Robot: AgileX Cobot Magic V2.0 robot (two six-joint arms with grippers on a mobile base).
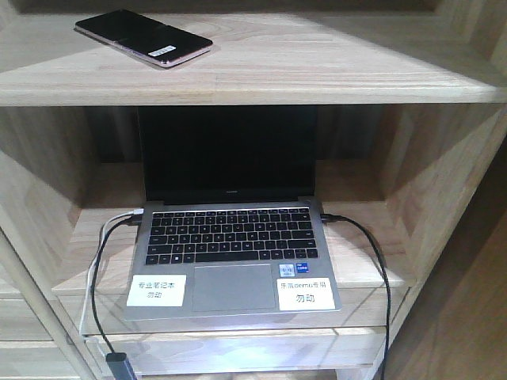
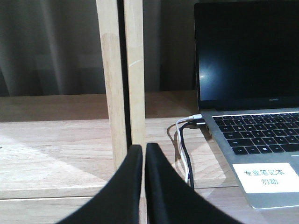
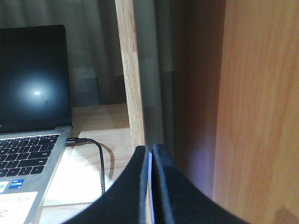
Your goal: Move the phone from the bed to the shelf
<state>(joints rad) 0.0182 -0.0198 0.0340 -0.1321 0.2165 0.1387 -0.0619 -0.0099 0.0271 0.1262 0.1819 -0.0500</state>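
The phone, a glossy black slab with a pinkish edge and a small white sticker, lies flat on the upper board of the pale wooden shelf, at its left. No gripper touches it. The bed is out of view. My left gripper is shut with nothing between its black fingers, in front of an upright divider. My right gripper is also shut and empty, beside another upright of the shelf.
An open grey laptop with white labels sits on the lower board, below the phone. Black and white cables run from its left side, and a black cable from its right. A darker wood panel stands close on the right.
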